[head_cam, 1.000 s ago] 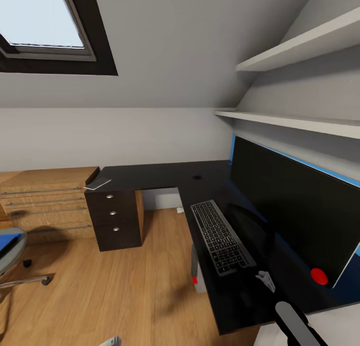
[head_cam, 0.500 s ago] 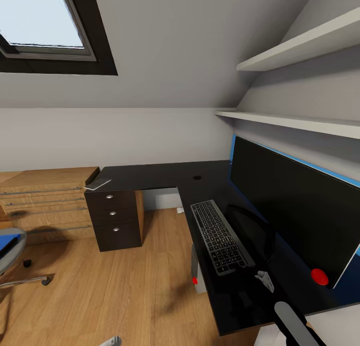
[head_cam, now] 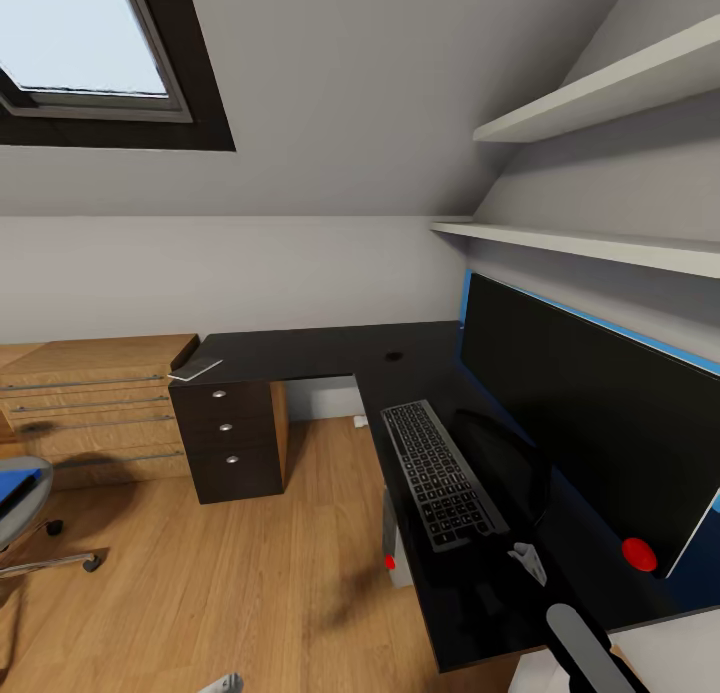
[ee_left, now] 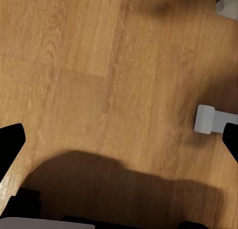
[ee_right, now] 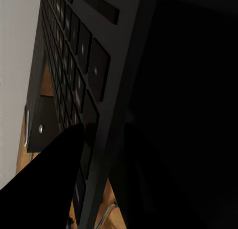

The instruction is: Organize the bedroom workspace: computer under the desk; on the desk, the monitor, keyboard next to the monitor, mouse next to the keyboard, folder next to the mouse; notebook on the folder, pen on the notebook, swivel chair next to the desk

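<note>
While the head sees the monitor (head_cam: 600, 423), the right wrist catches keyboard (ee_right: 74, 80) keys — close.

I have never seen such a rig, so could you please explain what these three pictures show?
This is a simulated wheeled robot with two arms, each ending in a claw. The large picture is from its head camera: a black desk carries a wide monitor, a keyboard before it and a thin grey notebook at its left end. At the left edge stands a swivel chair with a blue folder on its seat. The other two come from cameras by each claw. The left claw hangs open over the wooden floor, holding nothing. The right claw is at the keyboard's near end; whether it grips, I cannot tell.
</note>
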`<state>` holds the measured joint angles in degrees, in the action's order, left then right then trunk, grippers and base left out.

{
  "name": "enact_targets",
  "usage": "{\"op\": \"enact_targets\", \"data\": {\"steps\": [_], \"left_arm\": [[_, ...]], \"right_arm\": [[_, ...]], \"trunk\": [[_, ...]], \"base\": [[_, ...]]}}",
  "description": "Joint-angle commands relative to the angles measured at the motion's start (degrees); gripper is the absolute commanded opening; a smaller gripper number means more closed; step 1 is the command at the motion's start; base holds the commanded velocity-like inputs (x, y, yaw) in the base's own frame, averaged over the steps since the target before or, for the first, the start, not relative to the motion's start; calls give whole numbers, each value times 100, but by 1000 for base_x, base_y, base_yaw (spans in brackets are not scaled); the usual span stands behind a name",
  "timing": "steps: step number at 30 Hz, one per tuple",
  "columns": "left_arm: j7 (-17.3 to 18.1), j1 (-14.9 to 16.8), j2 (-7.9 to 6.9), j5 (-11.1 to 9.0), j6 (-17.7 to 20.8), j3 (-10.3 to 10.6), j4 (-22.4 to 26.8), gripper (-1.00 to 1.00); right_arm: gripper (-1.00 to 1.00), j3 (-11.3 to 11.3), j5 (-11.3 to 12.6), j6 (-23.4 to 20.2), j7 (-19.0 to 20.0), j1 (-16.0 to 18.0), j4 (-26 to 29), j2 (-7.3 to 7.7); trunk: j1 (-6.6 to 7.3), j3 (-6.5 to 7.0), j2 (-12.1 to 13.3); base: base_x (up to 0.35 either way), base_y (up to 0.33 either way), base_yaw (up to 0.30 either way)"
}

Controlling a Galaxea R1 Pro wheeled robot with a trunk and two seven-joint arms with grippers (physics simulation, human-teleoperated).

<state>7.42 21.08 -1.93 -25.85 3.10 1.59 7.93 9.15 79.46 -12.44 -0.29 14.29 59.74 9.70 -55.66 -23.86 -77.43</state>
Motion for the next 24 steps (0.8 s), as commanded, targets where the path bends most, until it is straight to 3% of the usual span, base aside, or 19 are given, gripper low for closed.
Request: {"op": "enact_targets", "data": {"steps": [1, 8, 24], "left_arm": [[14, 1, -2, -52, 32, 17, 7, 100], [14, 1, -2, -52, 32, 17, 7, 100], [14, 1, -3, -57, 32, 17, 7, 100]], "right_arm": [[-100, 0, 41, 48, -5, 3, 2, 4], [-100, -17, 43, 352, -14, 3, 2, -2], [-100, 12, 43, 378, -14, 3, 2, -3]], "trunk": [[0, -6, -4], [0, -6, -4], [0, -6, -4]], "base": [[0, 0, 0], [0, 0, 0], [0, 0, 0]]}}
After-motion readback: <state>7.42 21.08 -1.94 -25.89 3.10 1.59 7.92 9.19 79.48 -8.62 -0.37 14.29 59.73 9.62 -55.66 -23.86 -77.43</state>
